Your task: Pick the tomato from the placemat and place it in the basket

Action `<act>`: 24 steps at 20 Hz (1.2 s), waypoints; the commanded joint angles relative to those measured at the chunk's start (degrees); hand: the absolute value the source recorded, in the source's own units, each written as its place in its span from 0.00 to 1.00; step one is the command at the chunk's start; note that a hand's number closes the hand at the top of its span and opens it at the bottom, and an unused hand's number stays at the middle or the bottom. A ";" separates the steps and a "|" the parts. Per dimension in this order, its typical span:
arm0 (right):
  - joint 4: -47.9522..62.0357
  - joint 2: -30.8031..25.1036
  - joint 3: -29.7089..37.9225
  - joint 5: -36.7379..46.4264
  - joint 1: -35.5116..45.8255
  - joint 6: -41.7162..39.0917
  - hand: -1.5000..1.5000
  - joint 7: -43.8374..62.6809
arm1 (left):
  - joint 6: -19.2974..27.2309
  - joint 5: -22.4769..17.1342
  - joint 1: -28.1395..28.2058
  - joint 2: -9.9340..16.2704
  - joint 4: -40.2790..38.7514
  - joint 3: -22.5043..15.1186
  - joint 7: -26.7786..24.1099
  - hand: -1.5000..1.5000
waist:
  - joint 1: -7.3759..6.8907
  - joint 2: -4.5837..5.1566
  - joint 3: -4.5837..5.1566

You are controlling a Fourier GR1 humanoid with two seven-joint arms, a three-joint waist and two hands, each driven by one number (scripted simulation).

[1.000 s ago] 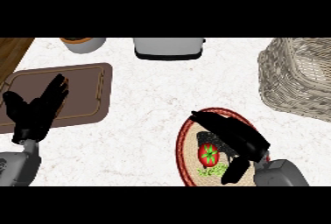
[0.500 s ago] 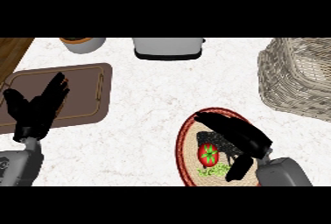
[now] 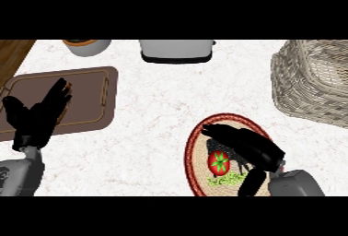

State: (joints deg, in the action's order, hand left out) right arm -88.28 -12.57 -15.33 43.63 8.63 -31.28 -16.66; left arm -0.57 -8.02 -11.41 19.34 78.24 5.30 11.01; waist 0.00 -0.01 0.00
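Since a second ago the right hand (image 3: 246,148) has drawn down and back a little over the placemat (image 3: 197,146), its fingers spread and holding nothing. White speckled counter (image 3: 156,120) runs under everything. On the round, red-rimmed placemat the tomato (image 3: 219,162) sits just beside that hand's thumb. At the view's left the left hand (image 3: 39,115) rests open over a brown cutting board (image 3: 88,99). A wicker basket (image 3: 314,83) stands well apart at upper right; a toaster (image 3: 176,50) and a plant pot line the far edge.
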 commanded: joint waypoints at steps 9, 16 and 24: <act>2.33 1.70 -1.15 8.35 -1.40 5.66 0.00 -0.35 | -0.60 2.05 -0.74 -2.40 5.81 0.89 6.29 0.50 | -0.03 -0.03 -0.01; 6.08 2.98 -7.31 16.24 -0.89 10.11 1.00 -1.77 | -1.36 3.49 1.90 -3.88 2.59 1.71 0.66 0.50 | -0.04 -0.01 0.00; 3.04 5.72 -4.90 18.15 -10.49 16.97 1.00 5.33 | -3.06 2.10 0.12 -1.89 2.82 4.14 3.15 0.50 | 0.76 -0.17 0.02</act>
State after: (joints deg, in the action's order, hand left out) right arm -83.24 -7.87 -21.18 60.47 4.59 -16.69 -17.18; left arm -2.67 -4.96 -11.25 16.60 80.91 8.45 13.73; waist 0.07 -0.44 0.09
